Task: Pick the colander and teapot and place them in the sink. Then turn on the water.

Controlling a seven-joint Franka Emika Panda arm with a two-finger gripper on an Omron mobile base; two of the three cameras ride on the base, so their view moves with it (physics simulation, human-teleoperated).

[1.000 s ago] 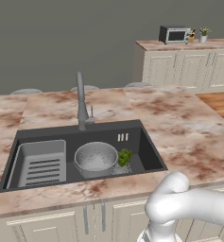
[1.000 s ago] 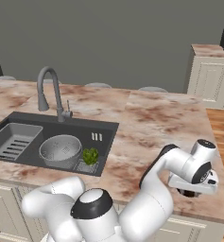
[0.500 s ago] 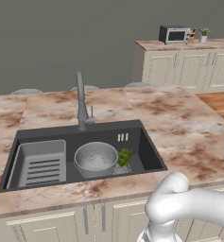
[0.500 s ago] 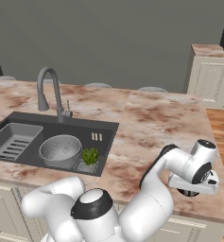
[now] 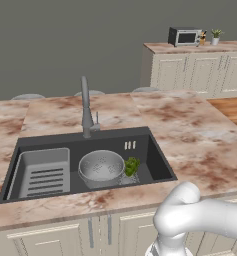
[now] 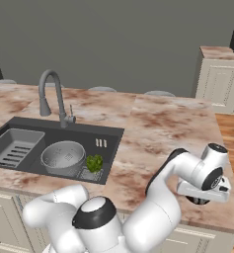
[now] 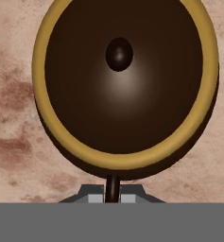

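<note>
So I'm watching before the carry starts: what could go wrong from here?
The claw seems shut on just the thin handle of the teapot, so the pot might swing or slip once lifted. The colander and green leafy bunch already fill the middle of the sink, so a careless drop could knock them.

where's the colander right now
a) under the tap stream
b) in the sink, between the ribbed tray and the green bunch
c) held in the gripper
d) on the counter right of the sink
b: the colander sits in the sink, with the tray on one side and the green bunch on the other.
</note>
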